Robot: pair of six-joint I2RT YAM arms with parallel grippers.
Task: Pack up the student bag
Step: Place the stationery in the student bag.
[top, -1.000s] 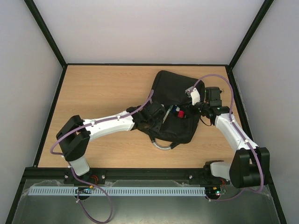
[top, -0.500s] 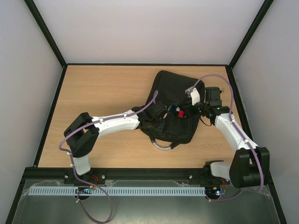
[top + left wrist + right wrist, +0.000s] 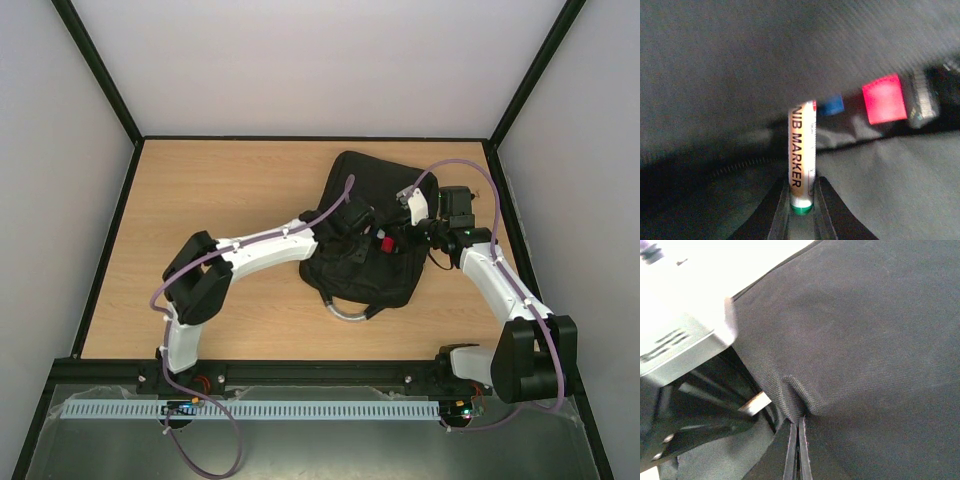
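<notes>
The student bag (image 3: 352, 272) lies black and soft on the right half of the table, its grey loop handle (image 3: 346, 313) toward me. My left gripper (image 3: 366, 226) reaches over its opening. In the left wrist view the left gripper (image 3: 802, 199) is shut on a white marker (image 3: 802, 150) with a green end, pointing into the zippered opening of the bag (image 3: 765, 65). A red item (image 3: 883, 99) and a blue item (image 3: 830, 105) lie inside. My right gripper (image 3: 797, 437) is shut on a raised fold of the bag's fabric (image 3: 875, 340), at the bag's right edge (image 3: 416, 238).
The wooden table (image 3: 220, 190) is walled by a black frame and pale panels. A black strap (image 3: 372, 313) trails by the handle. In the right wrist view a bright white block (image 3: 675, 315) and a pale bar end (image 3: 755, 403) show beside the lifted fabric.
My left arm has pushed forward and to the right, carrying the marker from the bag's near-left side to its opening. The left jaws have narrowed on the marker. The right arm has held still.
</notes>
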